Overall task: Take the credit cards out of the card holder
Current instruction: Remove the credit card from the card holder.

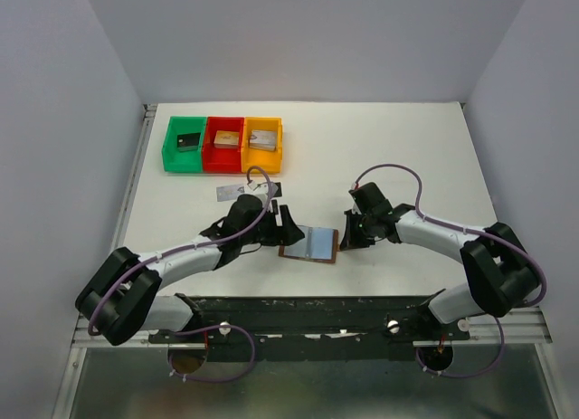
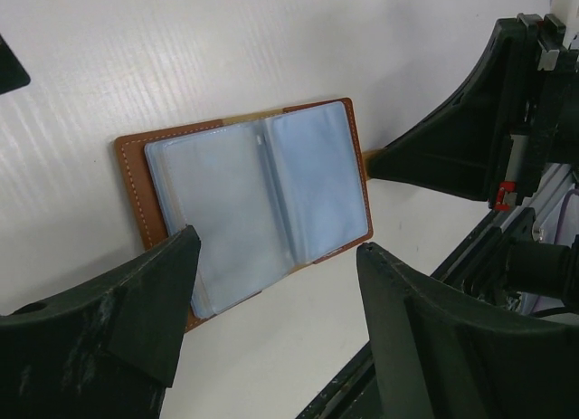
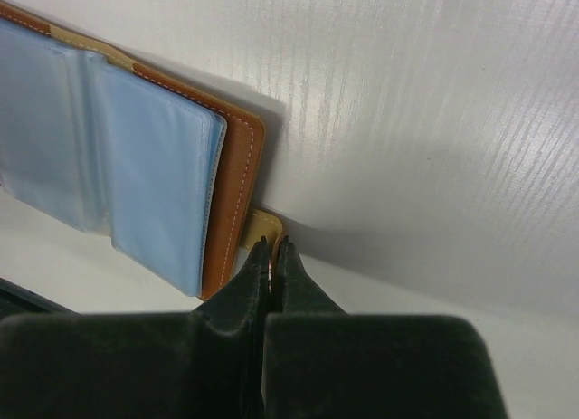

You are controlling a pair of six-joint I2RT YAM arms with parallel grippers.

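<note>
The white desk (image 1: 407, 147) carries three plastic trays in a row near its far left corner: a green tray (image 1: 170, 147), a red tray (image 1: 208, 153) and an orange tray (image 1: 277, 147), each with one small block inside. The card holder (image 1: 312, 244) lies opened flat near the middle of the desk's near edge, between the two arms, brown leather down and pale blue sleeves facing up. The left gripper (image 1: 291, 231) hangs just above the holder's left half, fingers spread wide and touching nothing. The right gripper (image 3: 271, 247) sits at the holder's right edge, its fingers pressed together on the little snap tab (image 3: 262, 227). Beyond the left arm, what look like a silvery card (image 1: 226, 194) and a black card (image 1: 273, 189) lie on the desk, partly hidden by the arm.
</note>
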